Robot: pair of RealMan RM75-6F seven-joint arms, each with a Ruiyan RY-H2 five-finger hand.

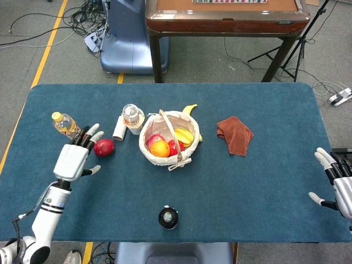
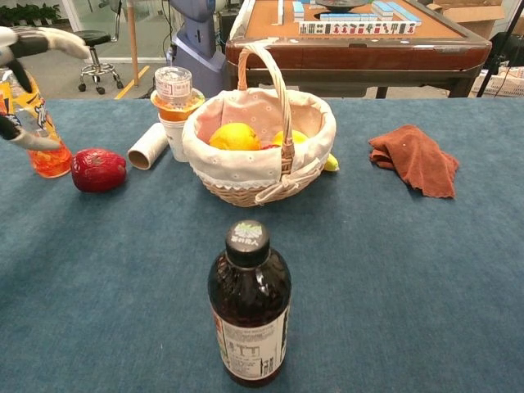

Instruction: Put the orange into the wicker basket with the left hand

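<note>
Near the table's (image 1: 264, 181) left edge: orange-drink bottle (image 1: 64, 124), then left hand (image 1: 72, 159) lifted off the cloth, fingers spread and empty, well apart from the basket, apparently done with its load. Just beside its fingertips, red apple (image 1: 103, 147); further right, cardboard tube (image 1: 119, 128) and lidded cup (image 1: 132, 116). Mid-table, wicker basket (image 1: 147, 158) cradling orange (image 1: 160, 148) among banana and red fruit, so the task looks complete. Toward the near edge, dark bottle (image 2: 249, 307); beyond, brown cloth (image 1: 234, 135). At the right edge, right hand (image 1: 336, 184) idle, fingers apart, holding nothing.
</note>
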